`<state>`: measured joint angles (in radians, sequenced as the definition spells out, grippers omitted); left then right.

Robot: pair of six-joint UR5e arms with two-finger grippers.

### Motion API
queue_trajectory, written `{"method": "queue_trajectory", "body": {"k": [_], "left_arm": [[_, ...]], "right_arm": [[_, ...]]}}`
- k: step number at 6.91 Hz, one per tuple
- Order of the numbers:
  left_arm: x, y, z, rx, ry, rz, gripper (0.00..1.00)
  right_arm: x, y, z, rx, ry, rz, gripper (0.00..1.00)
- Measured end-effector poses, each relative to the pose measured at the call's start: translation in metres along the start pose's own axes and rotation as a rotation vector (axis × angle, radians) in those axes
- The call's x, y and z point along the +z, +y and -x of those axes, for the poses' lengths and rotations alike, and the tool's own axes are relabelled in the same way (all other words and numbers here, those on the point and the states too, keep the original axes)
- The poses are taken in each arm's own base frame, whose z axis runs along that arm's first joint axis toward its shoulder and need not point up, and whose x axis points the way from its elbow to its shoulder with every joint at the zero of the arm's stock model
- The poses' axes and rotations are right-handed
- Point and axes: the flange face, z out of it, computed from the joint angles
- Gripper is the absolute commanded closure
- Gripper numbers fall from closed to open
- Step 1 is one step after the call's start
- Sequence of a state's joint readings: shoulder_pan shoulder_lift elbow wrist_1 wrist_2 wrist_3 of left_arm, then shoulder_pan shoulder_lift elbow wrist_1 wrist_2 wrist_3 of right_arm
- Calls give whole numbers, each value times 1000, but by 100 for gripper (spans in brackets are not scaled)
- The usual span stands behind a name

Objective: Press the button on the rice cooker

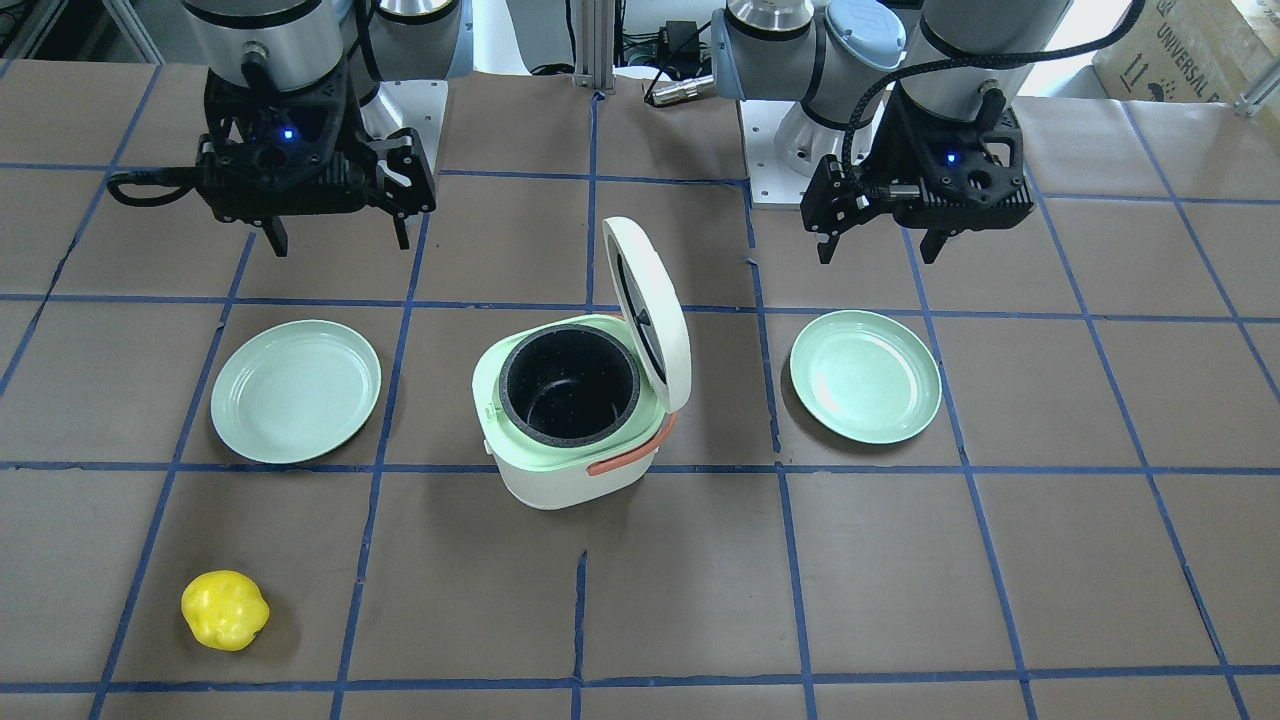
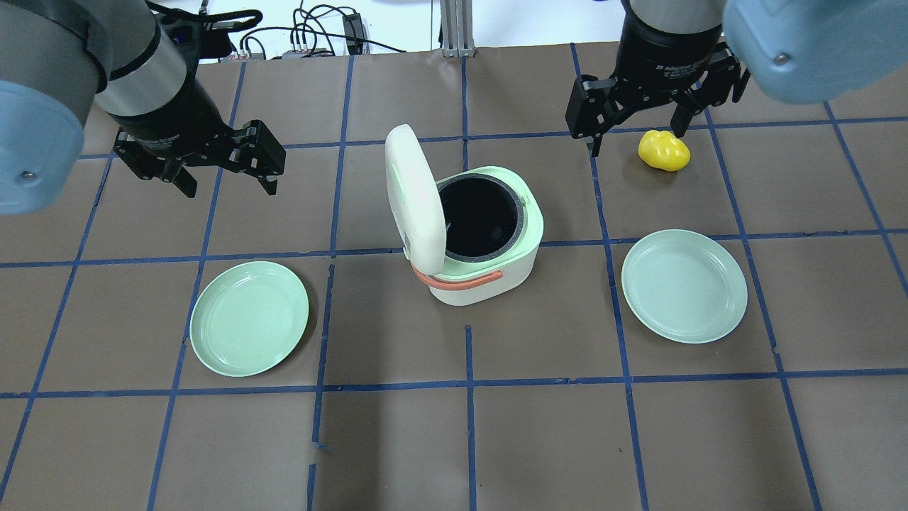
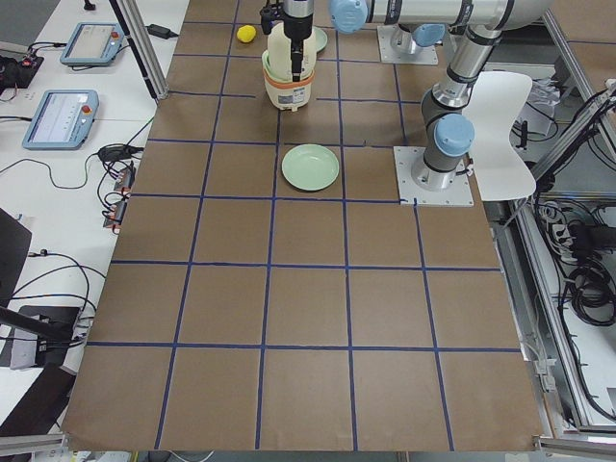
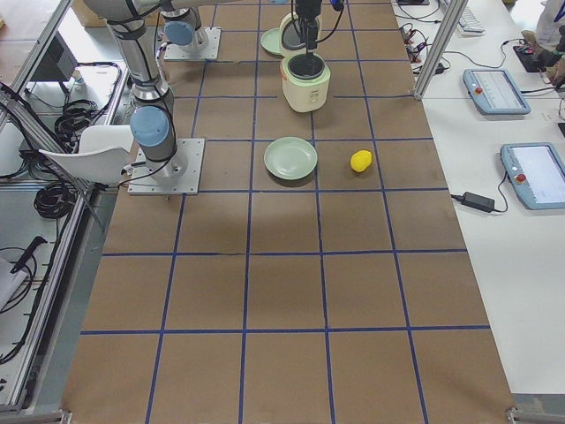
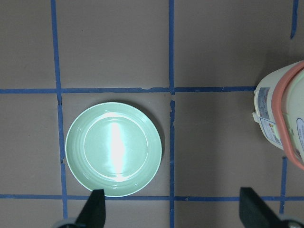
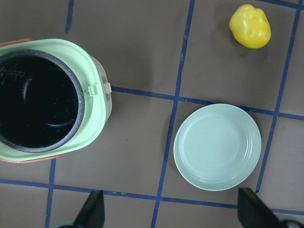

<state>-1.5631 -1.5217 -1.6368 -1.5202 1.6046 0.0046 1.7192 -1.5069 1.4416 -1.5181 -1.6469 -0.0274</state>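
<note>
The white and mint rice cooker (image 1: 575, 425) stands mid-table with its lid (image 1: 650, 310) swung up and the black inner pot (image 2: 479, 216) bare. It also shows in the right wrist view (image 6: 47, 99), with a small latch tab (image 6: 103, 89) on its rim. The left wrist view catches only its side (image 5: 280, 123). My left gripper (image 2: 223, 186) is open and empty, hovering well left of the cooker. My right gripper (image 2: 638, 142) is open and empty, hovering to the cooker's right, high above the table.
Two mint plates lie on the brown, blue-taped table: one on my left (image 2: 250, 317), below the left gripper (image 5: 114, 148), and one on my right (image 2: 684, 285), also in the right wrist view (image 6: 217, 147). The yellow pepper (image 6: 250, 26) lies beyond the right plate.
</note>
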Motion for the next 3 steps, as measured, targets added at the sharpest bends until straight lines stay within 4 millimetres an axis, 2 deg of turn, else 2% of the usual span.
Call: {"method": "queue_trajectory", "body": {"k": [3], "left_arm": [[0,0,0,0,0,0,0]], "right_arm": [[0,1,12,-10,-53,1,0]]}}
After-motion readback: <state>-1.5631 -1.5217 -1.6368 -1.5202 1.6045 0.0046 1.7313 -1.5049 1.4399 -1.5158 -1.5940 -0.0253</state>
